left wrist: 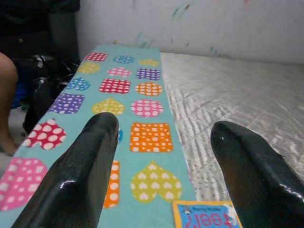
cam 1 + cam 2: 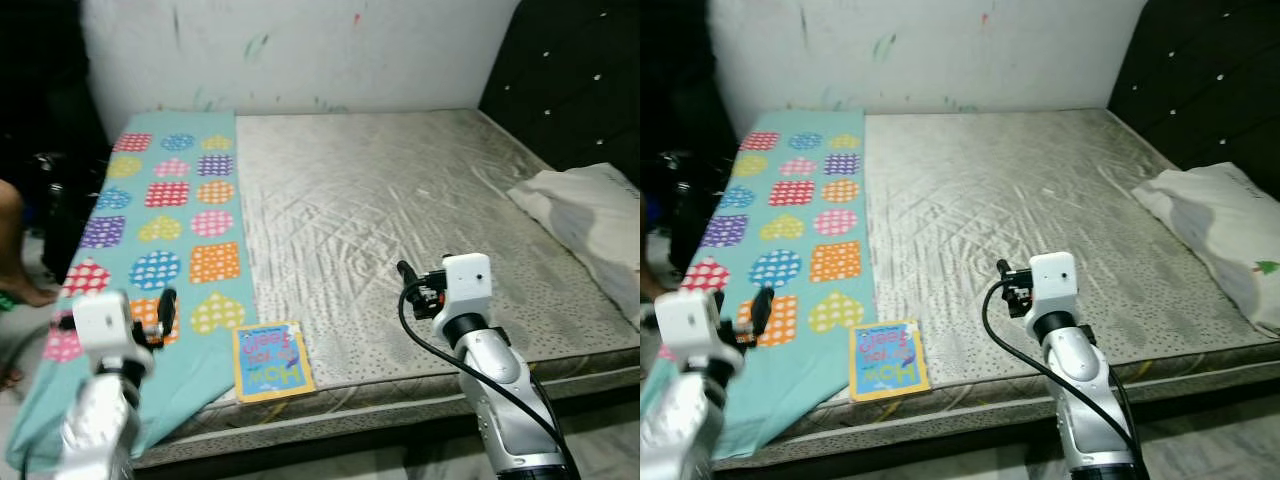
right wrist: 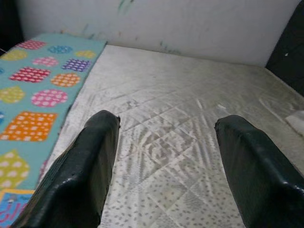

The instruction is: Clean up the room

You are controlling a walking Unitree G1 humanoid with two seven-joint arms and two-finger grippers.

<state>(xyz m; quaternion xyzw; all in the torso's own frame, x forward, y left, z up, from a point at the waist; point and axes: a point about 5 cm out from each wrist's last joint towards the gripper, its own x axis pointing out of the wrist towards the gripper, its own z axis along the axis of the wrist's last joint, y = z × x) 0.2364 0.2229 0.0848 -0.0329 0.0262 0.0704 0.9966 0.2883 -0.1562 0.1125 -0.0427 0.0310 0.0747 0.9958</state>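
cleanup looks barely begun: book (image 2: 271, 361) not yet picked up, lying flat at mattress (image 2: 420, 220) front edge, beside teal patterned blanket (image 2: 160, 240). book thin, yellow-bordered, blue cover. left gripper (image 1: 164, 142) fingers wide, empty; right gripper (image 3: 166, 142) fingers wide, empty. pillow (image 2: 590, 215) at right edge.

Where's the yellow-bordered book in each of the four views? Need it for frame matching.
Left eye view: book lies at the mattress's near edge, lower centre-left.
Right eye view: same book, shifted further left.
Left wrist view: its top edge peeks in at the bottom, between the open left gripper fingers.
Right wrist view: a corner at the bottom left.
Shared landmark: the teal patterned mat, beside the book.
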